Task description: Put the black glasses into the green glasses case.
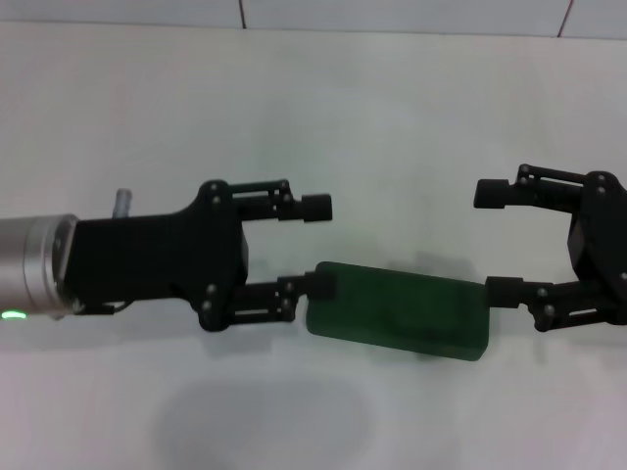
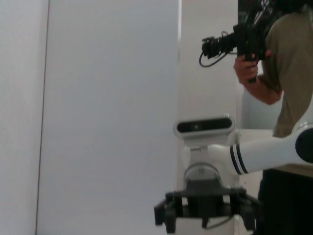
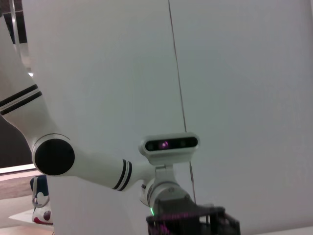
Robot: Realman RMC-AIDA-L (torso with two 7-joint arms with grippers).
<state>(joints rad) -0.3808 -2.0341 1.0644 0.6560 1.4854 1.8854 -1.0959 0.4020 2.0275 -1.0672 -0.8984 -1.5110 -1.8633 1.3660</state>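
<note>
In the head view, the left gripper (image 1: 320, 247) reaches in from the left edge, level with the white table (image 1: 137, 108), its fingers pointing toward the centre. Its jaws stand wide apart: the far finger ends over bare table, and the near fingertip (image 1: 323, 285) overlaps the left end of the green glasses case (image 1: 397, 311) (whether it actually touches the shell cannot be determined from this angle).

The green glasses case lies closed on the table just right of centre, long axis running left to right and slightly tilted, the right end nearer the camera. It sits between the two grippers. The black glasses are not visible in any view.

The right gripper (image 1: 495, 241) enters from the right edge, mirrored against the left one, fingers pointing toward the centre. Its jaws are likewise spread wide and hold nothing. The near fingertip (image 1: 502, 291) is well above the right end of the case; the far finger is over bare table, well apart from the case.

The left wrist view shows the right gripper (image 2: 205, 215) farther off at the end of its white arm, and beyond it a person (image 2: 286, 73) holding a camera (image 2: 230, 41). The right wrist view shows the left arm's wrist camera (image 3: 169, 144) against a white wall.
</note>
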